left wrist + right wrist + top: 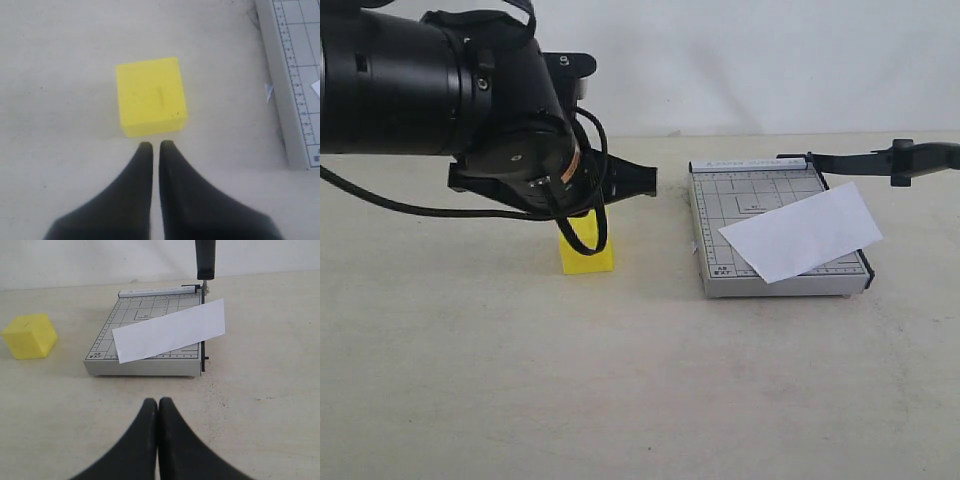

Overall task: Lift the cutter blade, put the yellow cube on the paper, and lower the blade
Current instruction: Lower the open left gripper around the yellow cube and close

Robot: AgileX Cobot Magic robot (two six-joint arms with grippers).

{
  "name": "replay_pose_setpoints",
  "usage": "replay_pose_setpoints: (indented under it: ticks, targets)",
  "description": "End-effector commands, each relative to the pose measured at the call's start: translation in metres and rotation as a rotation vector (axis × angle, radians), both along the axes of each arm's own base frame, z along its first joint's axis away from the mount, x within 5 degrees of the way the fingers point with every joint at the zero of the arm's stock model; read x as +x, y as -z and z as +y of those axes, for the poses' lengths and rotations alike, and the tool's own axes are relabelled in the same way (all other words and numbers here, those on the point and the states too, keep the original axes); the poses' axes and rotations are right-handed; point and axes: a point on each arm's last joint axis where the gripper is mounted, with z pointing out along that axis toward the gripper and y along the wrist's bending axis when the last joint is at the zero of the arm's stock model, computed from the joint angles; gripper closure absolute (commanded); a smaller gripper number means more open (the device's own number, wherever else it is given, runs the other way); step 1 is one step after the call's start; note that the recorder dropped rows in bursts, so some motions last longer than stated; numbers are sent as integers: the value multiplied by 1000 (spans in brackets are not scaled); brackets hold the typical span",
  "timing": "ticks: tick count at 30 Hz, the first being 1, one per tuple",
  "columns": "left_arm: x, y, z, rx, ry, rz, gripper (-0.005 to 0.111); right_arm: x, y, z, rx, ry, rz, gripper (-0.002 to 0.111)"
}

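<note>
Cutter blade [880,158] stands lifted clear of the grey cutter base [720,215] in the exterior view, its thick handle end reaching out past the base's edge. White paper [802,235] lies askew on the gridded surface, one corner hanging over the blade-side edge. The yellow cube [586,250] sits on the pale table [620,400], apart from the base and partly hidden under the wrist of the black left arm [420,85], which hangs directly above it with a cable looping in front. From the left wrist, the left gripper [155,145] is seen closed and empty, its two dark fingers drawn together with only a hairline between the tips. The cube rests on the table just beyond those tips, not touching them, its top face showing a small slot mark. A strip of the base's ruled edge shows off to one side of the gripper. From the right wrist, the right gripper [158,401] is likewise closed on nothing, fingers pressed together and poised over bare table. The base lies ahead of its tips, well apart from them, with the paper slanting across it and the blade rising steeply at the far corner. The cube sits beyond and to one side, clear of the base.
</note>
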Motion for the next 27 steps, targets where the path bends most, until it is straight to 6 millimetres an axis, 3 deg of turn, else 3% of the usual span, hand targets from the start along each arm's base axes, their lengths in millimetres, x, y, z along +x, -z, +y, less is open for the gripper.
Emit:
replay_pose_setpoints:
  ticks: [1,5,11,13,27]
  targets:
    - [1,-4,-3,-81,-12,-23,101,0,-1,0,-8,0,-12,108]
    - [3,-6,-6,-141,-21,-55,85,-1,-1,0,-7,0,-22,108]
    - [8,-7,3,-128,-118,-74,38,-6,-7,-1,1,1,-106,108]
    - [9,-4,10,-107,-190,-60,31,-8,-8,-1,3,1,-133,108]
    - [14,16,10,-69,-218,-13,29,-11,-10,-1,-5,1,-174,108]
